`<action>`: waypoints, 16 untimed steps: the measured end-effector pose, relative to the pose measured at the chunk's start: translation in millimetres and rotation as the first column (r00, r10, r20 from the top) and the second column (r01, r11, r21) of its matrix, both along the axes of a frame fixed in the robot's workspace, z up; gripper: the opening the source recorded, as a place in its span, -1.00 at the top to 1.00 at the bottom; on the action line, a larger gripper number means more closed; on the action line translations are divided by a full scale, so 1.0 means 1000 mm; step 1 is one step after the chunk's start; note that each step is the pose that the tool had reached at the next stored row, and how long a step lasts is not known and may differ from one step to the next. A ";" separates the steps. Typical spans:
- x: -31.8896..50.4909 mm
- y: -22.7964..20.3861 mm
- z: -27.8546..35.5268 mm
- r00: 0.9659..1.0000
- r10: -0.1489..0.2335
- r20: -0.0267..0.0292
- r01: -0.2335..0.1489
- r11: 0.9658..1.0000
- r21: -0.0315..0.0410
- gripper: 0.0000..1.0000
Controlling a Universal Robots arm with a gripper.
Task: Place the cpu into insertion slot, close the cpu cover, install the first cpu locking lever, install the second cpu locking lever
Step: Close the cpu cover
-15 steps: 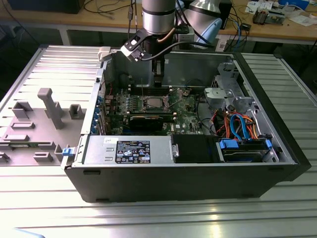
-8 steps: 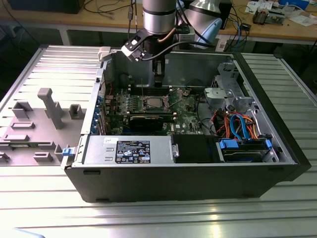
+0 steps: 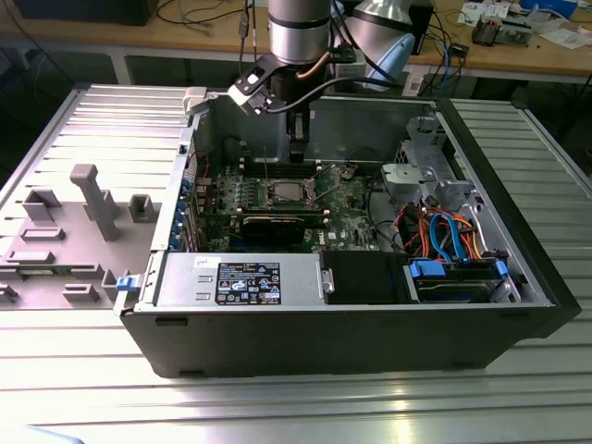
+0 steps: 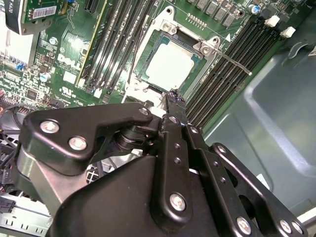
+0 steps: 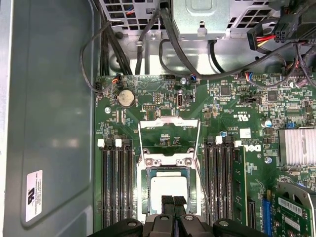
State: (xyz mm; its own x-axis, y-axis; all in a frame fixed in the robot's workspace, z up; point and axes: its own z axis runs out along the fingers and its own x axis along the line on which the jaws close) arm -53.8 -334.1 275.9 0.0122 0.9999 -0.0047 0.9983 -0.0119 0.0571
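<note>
While hanging down inside the open computer case [image 3: 324,338], grips nothing. Shows the end effector [image 5: 174,201] closed in both wrist views, with its 2 black fingertips [image 5: 167,202] pressed side by side and nothing between. Hovers over 1 edge of the socket [image 5: 144,197], right at the border of the chip [image 5: 169,190]; above it, not touching.

Finds the chip seated flat in the socket, silvery-grey top up, framed by the socket's rim. Finds the cover [image 5: 169,124] swung open and clear of the chip, hinged at the socket's edge opposite the fingertips, with green board visible through its square window. Shows the socket flanked on 2 sides by banks of long black memory slots [image 5: 116,190].

In the second wrist view, shows 1 thin metal lever [image 4: 232,61] slanting out from a socket corner across the memory slots; cannot tell whether latched.

In the exterior view, puts the case on a ridged metal desk [image 3: 277,407], with the arm [image 3: 298,28] coming down from above near the middle of the motherboard [image 3: 347,199]. Sets a grey moulded holder [image 3: 92,199] on the desk at the exterior view's left, just beside the case. Shows a labelled power supply [image 3: 245,282] along the case's near wall and a bundle of orange and blue cables [image 3: 444,231] toward the exterior view's right, well apart from the socket.
</note>
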 end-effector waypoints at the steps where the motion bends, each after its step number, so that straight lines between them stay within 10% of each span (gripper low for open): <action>1: 0.0005 0.0000 0.0000 1.000 0.000 0.000 0.000 1.000 0.000 0.79; 16: 0.0076 0.0000 0.0000 1.000 0.000 0.000 0.000 1.000 0.000 0.79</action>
